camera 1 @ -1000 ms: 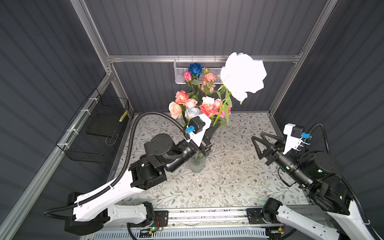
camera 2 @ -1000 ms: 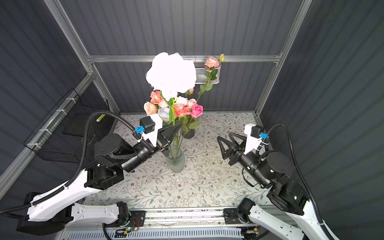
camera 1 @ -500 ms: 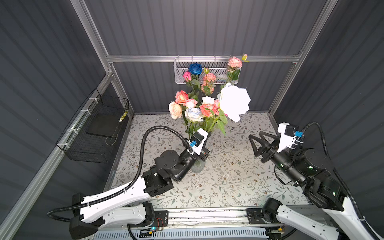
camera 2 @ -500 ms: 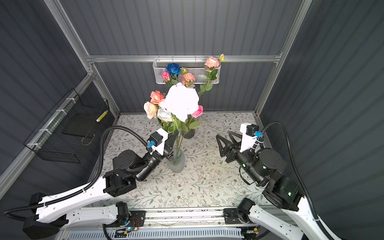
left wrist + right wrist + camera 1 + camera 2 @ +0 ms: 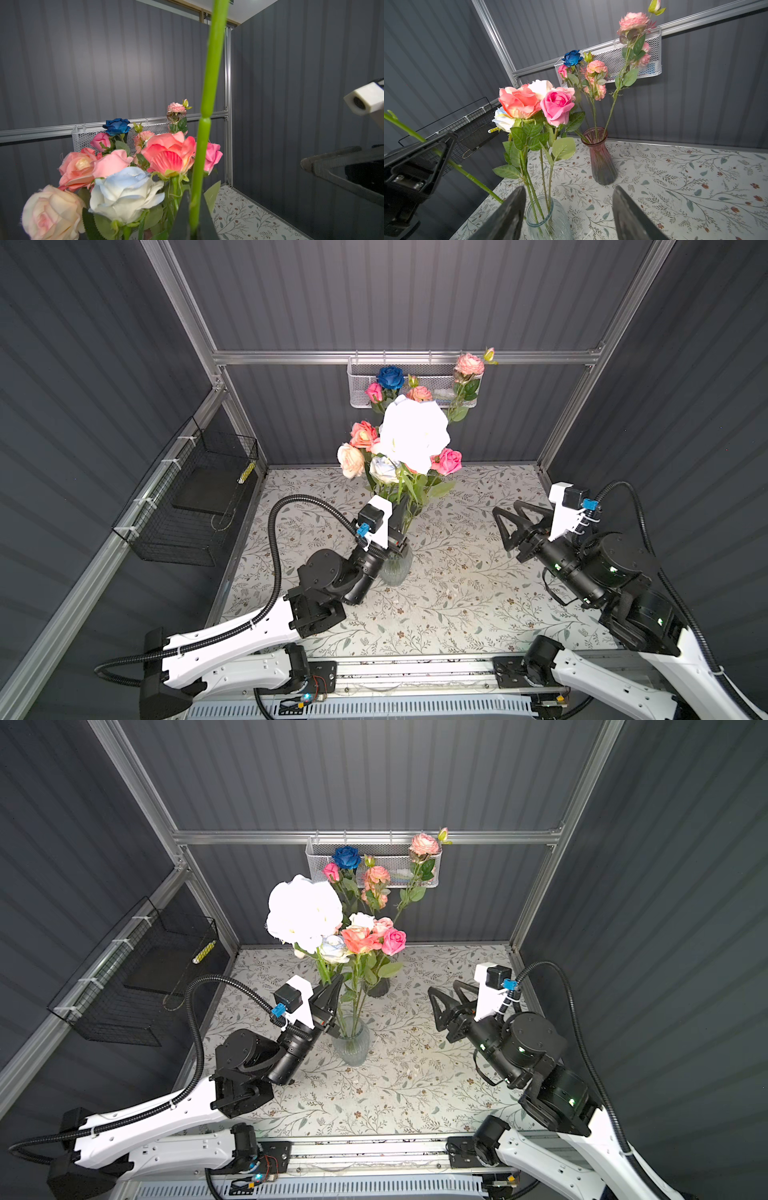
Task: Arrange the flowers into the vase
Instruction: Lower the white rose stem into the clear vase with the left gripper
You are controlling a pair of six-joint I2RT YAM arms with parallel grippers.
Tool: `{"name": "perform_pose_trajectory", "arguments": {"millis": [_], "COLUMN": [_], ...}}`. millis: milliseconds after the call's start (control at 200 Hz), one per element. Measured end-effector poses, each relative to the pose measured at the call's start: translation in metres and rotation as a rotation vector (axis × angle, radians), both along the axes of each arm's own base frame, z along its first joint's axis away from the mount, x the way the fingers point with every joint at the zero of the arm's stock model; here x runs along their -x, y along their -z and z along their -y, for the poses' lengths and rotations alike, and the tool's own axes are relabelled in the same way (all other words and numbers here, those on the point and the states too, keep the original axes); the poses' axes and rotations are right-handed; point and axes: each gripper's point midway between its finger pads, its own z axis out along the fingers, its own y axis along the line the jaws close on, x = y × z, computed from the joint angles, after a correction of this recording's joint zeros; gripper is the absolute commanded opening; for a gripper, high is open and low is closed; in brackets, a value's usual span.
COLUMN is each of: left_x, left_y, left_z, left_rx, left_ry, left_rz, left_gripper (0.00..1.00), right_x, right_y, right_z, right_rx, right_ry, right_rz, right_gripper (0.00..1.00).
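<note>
Left pincer (image 5: 337, 982) is clamped tight on the green stem (image 5: 207, 104) of a big white flower (image 5: 303, 911), gripping it well below the head. Both top views show the bloom raised high above a clear vase (image 5: 351, 1044). Below the grip, the stem slants down toward the vase mouth. In the right wrist view a finger (image 5: 508, 214) of the other pincer hides its end, so I cannot tell whether it is inside the vase.

Right pincer (image 5: 444, 990) is spread wide and holds nothing. It hangs over the table (image 5: 415, 1094), to the right of the clear vase and apart from it, tips pointing toward the flowers.

The clear vase stands upright near the table's middle. It holds a bunch of roses (image 5: 529, 104): peach, pink and pale white heads on thin leafy stems. Behind it, near the back wall, a purple vase (image 5: 599, 158) holds taller stems, among them a blue rose (image 5: 346, 857) and several pink blooms.

A white mesh basket (image 5: 316, 873) hangs on the back rail. A black wire basket (image 5: 124, 986) hangs on the left wall. The table has a leafy floral pattern.
</note>
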Motion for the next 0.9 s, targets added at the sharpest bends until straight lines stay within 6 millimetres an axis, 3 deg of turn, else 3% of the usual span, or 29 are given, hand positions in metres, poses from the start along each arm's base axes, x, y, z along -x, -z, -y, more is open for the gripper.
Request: {"name": "perform_pose_trajectory", "arguments": {"millis": [415, 895], "left_x": [-0.034, -0.036], "left_y": [0.018, 0.033], "left_z": [-0.025, -0.018], "left_rx": [0.113, 0.122], "left_ry": [-0.090, -0.051], "left_rz": [-0.064, -0.123], "left_gripper": [0.00, 0.00], "right_x": [-0.002, -0.002], "right_y": [0.003, 0.003], "right_z": [-0.003, -0.003], "right_rx": [0.008, 0.006], "right_ry": [-0.004, -0.005], "right_rz": [-0.008, -0.010], "right_gripper": [0.67, 0.67]}}
